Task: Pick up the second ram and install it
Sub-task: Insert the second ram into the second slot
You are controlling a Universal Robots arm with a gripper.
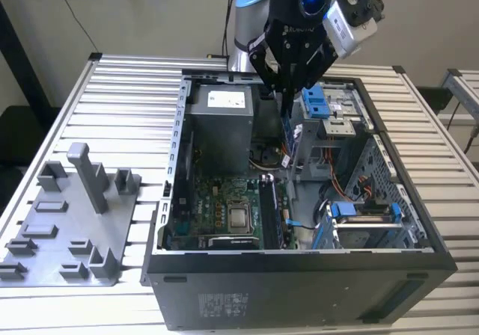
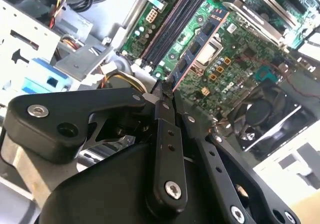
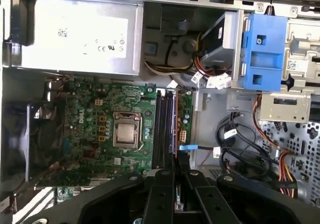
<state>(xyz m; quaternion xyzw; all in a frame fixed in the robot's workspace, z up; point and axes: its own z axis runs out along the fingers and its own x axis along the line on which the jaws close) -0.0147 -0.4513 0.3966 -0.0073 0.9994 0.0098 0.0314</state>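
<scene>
The second ram hangs edge-down inside the open computer case, held at its top by my gripper, which is shut on it. In the second wrist view the ram runs out from the gripper as a narrow dark board with black chips. In the first wrist view its thin edge lies along the near side of the black memory slots on the green motherboard. The ram is above the slots, clear of them.
The grey power supply fills the case's back left corner. Blue drive brackets and bundled cables lie beside the slots. The processor socket sits mid-board. A grey plastic tray with upright posts rests on the slatted table at the exterior view's left.
</scene>
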